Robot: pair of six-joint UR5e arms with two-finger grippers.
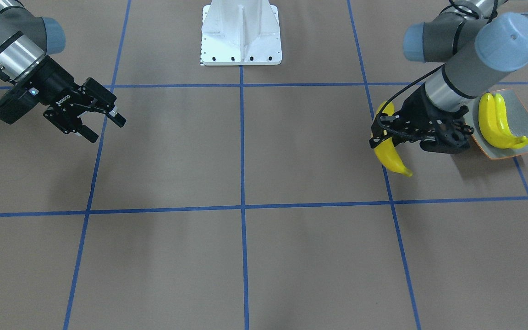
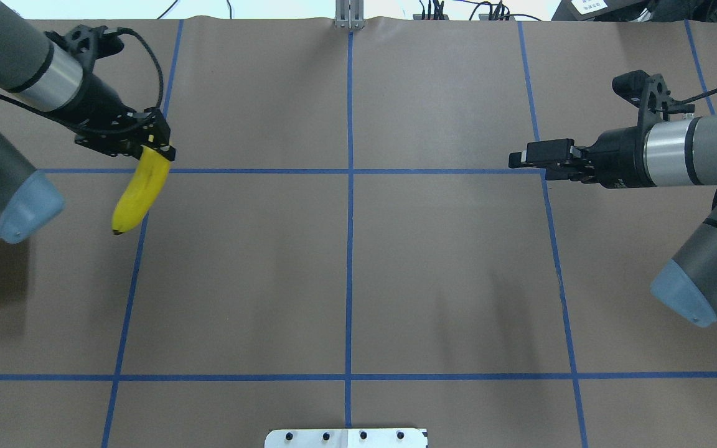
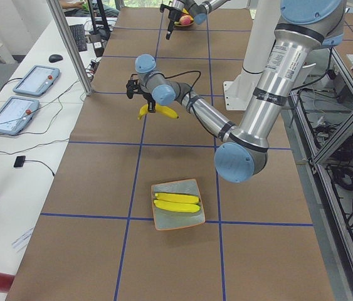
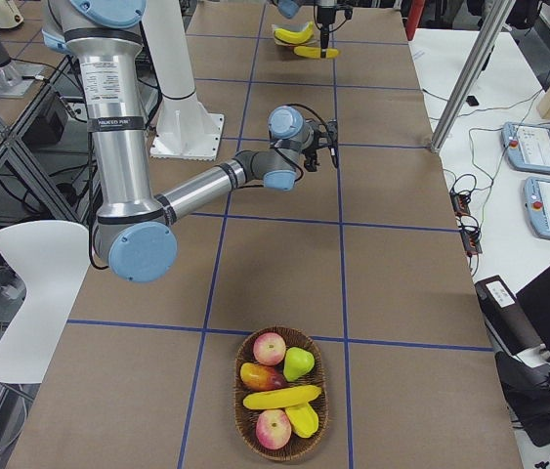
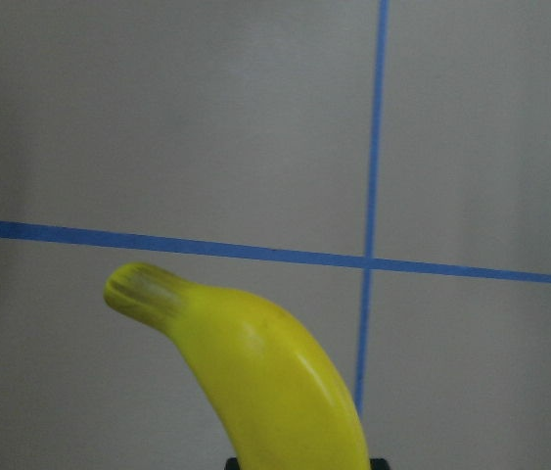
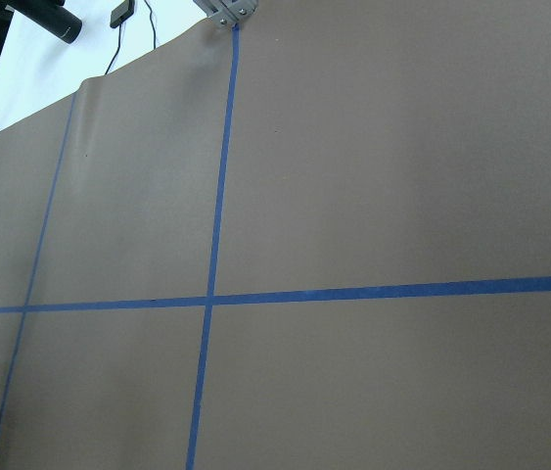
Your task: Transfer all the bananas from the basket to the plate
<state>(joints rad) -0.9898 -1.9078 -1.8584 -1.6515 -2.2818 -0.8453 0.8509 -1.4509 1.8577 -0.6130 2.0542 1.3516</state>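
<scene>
My left gripper is shut on a bright yellow banana and holds it above the table, just beside the plate; it also shows in the overhead view and the left wrist view. The grey-green plate with an orange rim holds two bananas side by side, also seen in the exterior left view. The woven basket stands at the table's far right end with a long yellow banana-like fruit in it. My right gripper is open and empty over bare table.
The basket also holds two apples, a green pear and other fruit. The white robot base stands at the table's back middle. Blue tape lines cross the brown table. The basket with fruit shows at the far end of the table in the exterior left view.
</scene>
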